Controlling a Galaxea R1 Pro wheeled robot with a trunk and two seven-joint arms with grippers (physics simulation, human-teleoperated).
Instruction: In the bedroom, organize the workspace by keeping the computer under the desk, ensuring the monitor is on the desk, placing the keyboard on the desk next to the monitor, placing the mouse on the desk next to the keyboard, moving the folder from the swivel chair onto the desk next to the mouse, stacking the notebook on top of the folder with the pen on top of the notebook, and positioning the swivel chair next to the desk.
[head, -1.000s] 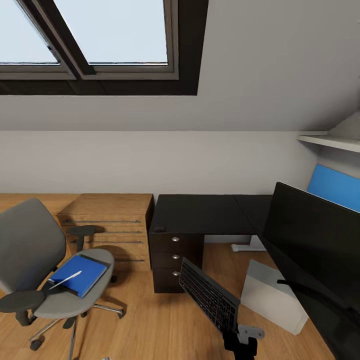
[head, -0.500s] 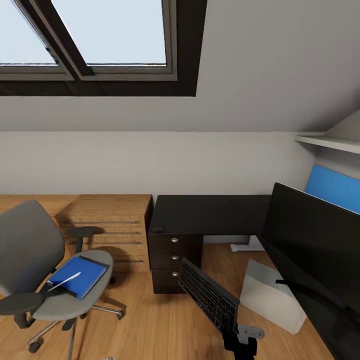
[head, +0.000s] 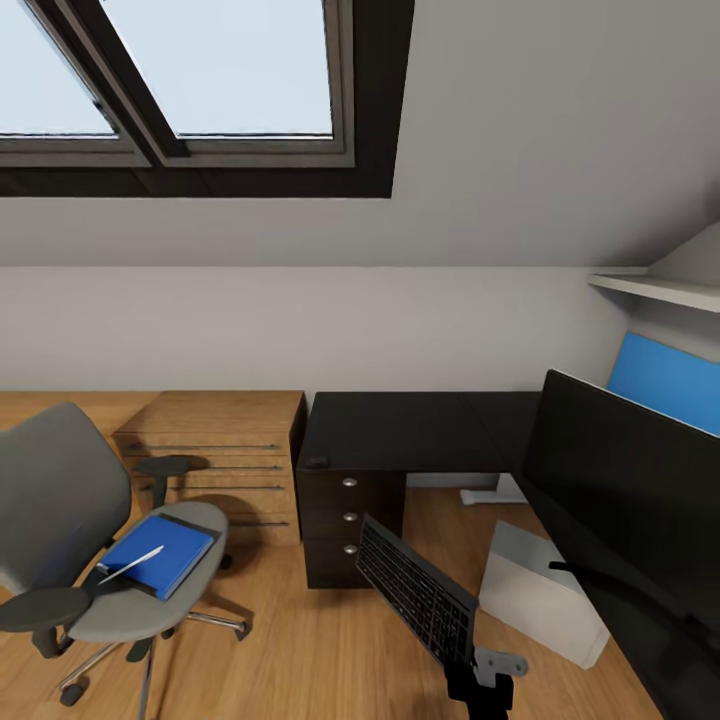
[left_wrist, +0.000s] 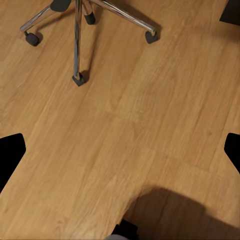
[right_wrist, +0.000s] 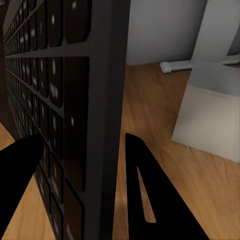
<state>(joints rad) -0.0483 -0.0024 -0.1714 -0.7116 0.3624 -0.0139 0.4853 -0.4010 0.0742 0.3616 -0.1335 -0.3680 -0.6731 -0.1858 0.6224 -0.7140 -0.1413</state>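
Observation:
My right gripper (head: 478, 668) is shut on the near end of the keyboard (head: 415, 590) and holds it tilted in the air over the floor, in front of the desk (head: 400, 430). In the right wrist view the fingers (right_wrist: 150, 195) clamp the keyboard's edge (right_wrist: 105, 100). The small black mouse (head: 318, 462) lies on the desk's front left corner. The monitor (head: 630, 490) stands on the desk's right wing, with the computer (head: 545, 595) on the floor beside it. The folder (head: 158, 552), with the pen (head: 130, 563) on it, lies on the swivel chair (head: 55, 500). I cannot make out the notebook. My left gripper (left_wrist: 120, 155) hangs open over the floor.
A light wooden cabinet (head: 215, 450) stands between chair and desk. The desk has three drawers (head: 350, 515) and a white leg (head: 495, 490). A blue wall panel (head: 665, 385) and a shelf (head: 655, 285) are at the right. The chair's chrome base (left_wrist: 77, 30) is near my left gripper.
The whole picture has drifted slightly, so the camera moved. The keyboard stays in my right gripper, and the chair, folder and desk keep their places.

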